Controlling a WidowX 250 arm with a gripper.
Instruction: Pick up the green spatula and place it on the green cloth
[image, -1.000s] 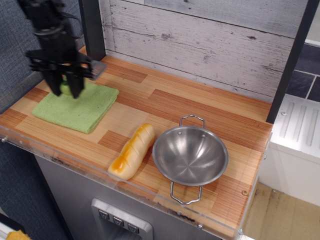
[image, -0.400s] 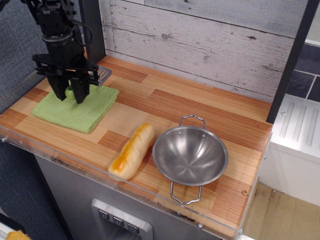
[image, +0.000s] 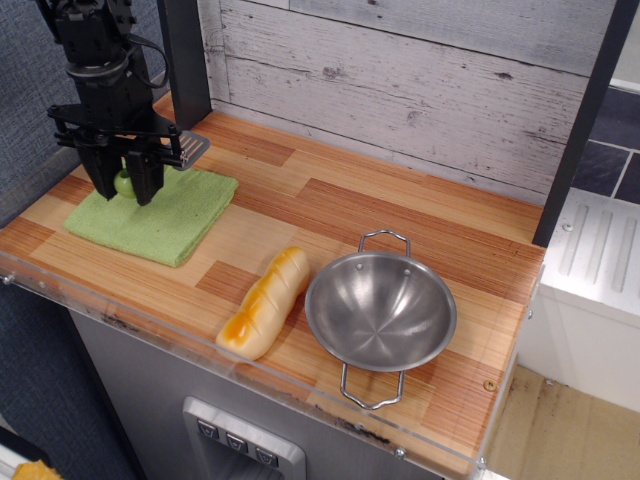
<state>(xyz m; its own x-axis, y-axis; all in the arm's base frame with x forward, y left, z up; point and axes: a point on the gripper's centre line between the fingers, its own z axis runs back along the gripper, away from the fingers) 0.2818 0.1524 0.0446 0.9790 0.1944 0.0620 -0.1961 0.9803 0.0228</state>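
Observation:
My black gripper (image: 124, 187) hangs over the far left part of the green cloth (image: 155, 216), which lies flat at the left end of the wooden counter. Its fingers are shut on the lime-green handle of the green spatula (image: 126, 183). The spatula's grey slotted blade (image: 188, 148) sticks out to the right, behind the cloth's far edge. The handle is mostly hidden between the fingers. I cannot tell whether the spatula touches the cloth.
A bread loaf (image: 263, 303) lies near the front edge at the middle. A steel bowl (image: 380, 312) with two wire handles stands to its right. A dark post (image: 185, 55) rises just behind the gripper. A clear rim (image: 150, 320) runs along the counter front.
The gripper, with the spatula in it, shifted right and then back left over the cloth. The loaf and the bowl have not moved.

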